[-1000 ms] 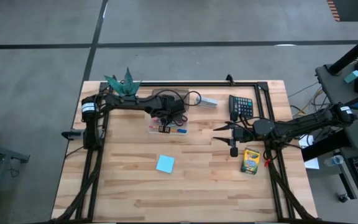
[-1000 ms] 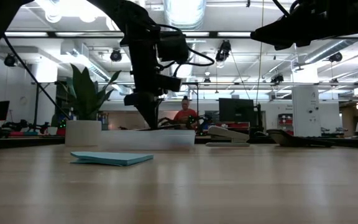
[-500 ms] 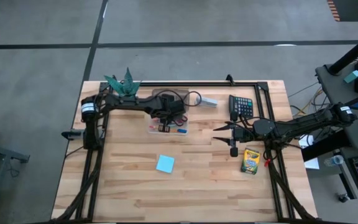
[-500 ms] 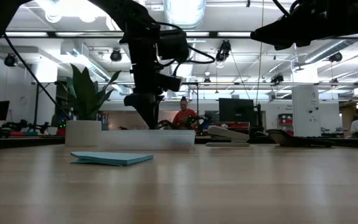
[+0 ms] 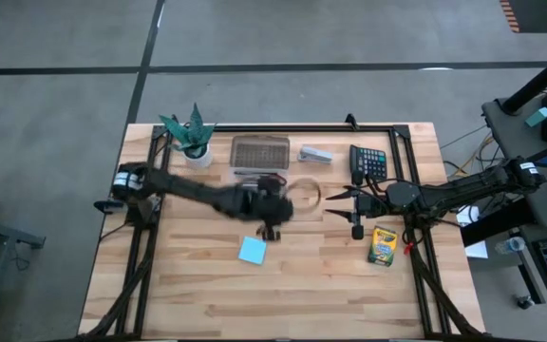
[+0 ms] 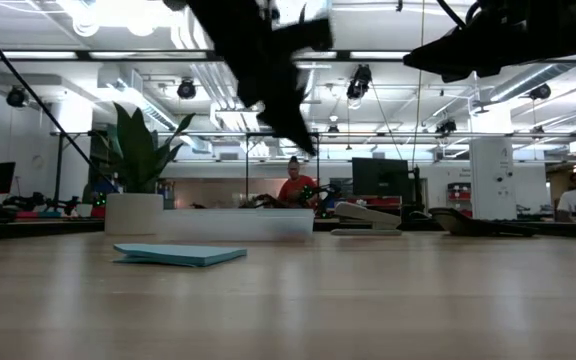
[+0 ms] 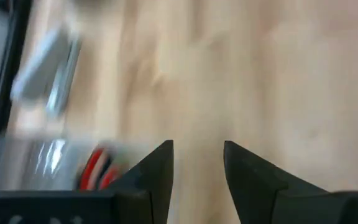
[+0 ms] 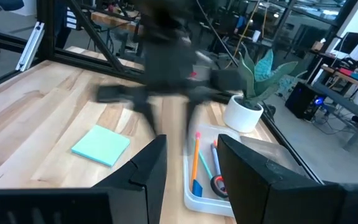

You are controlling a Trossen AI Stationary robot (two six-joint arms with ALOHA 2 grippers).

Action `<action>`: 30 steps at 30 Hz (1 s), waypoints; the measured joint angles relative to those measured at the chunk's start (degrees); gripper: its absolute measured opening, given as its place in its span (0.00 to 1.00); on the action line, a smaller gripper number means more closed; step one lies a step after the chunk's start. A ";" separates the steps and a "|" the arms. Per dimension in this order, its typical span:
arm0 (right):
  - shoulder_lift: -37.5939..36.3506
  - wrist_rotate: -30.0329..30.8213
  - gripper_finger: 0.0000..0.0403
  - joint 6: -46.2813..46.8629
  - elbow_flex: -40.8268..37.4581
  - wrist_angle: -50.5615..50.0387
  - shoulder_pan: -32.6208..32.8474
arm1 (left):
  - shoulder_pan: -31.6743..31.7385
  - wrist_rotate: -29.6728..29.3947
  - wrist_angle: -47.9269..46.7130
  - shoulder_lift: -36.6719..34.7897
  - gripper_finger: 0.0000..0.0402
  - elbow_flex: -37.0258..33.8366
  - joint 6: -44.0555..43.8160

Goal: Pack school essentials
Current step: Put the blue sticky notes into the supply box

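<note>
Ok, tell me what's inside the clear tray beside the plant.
Inside the clear tray lie an orange pencil, a blue pen and red-handled scissors. The jaws of the right gripper cover the tray's near corner, so anything there is unseen.

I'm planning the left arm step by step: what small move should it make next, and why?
Probably shift the left gripper over the notepad and lower onto it. Its fingers stand apart and empty, it hangs just beside the notepad, and the notepad lies flat on the table, not yet packed.
</note>
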 joint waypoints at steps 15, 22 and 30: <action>-0.02 -0.01 0.33 17.45 0.00 -1.41 0.01 | -9.08 -3.04 12.21 -7.12 0.30 -4.91 12.88; -0.01 -0.32 0.33 27.40 0.00 -0.99 0.20 | -7.32 -3.87 19.26 -15.54 0.30 -13.10 18.66; 0.03 -0.55 0.33 25.94 0.00 -1.19 1.26 | -8.10 -2.36 19.00 -20.46 0.30 -19.55 5.25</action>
